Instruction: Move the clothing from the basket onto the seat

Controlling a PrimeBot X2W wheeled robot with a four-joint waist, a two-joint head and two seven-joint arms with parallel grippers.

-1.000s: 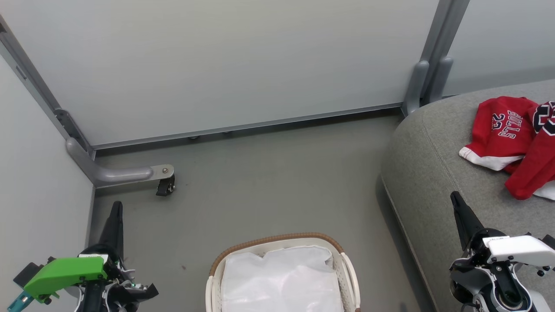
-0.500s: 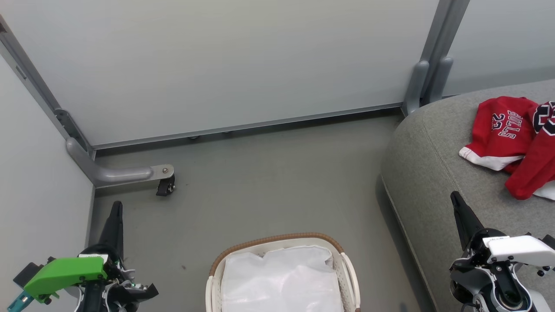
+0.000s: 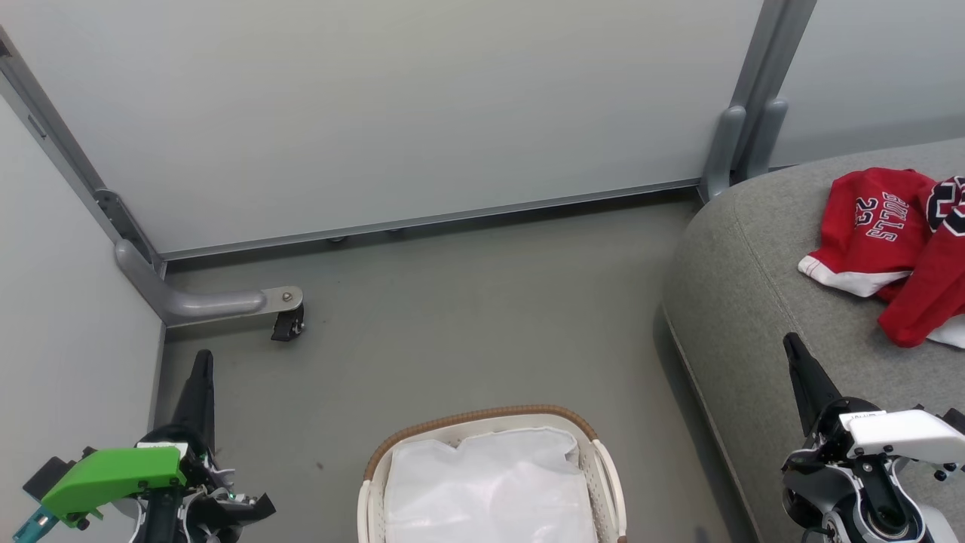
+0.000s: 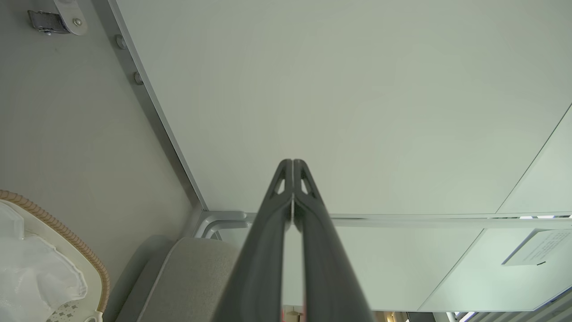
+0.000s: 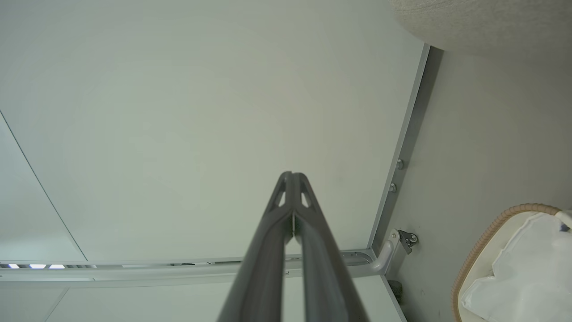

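Two red garments lie on the grey seat [image 3: 746, 302] at the right: one with white "BULLS 23" lettering [image 3: 867, 226], and one with a large "23" [image 3: 935, 279] overlapping it at the frame edge. The white slatted basket [image 3: 482, 422] with its brown rim stands on the floor at the bottom centre, holding just its white cloth liner [image 3: 490, 486]. My left gripper [image 3: 202, 358] is shut and empty at the lower left, left of the basket. My right gripper [image 3: 790, 343] is shut and empty over the seat's front part, below the garments.
Pale partition walls [image 3: 377, 113] close off the back and the left side. A grey partition foot with a castor [image 3: 286, 320] stands on the floor at the left. Grey floor [image 3: 467, 317] lies between the basket, the wall and the seat.
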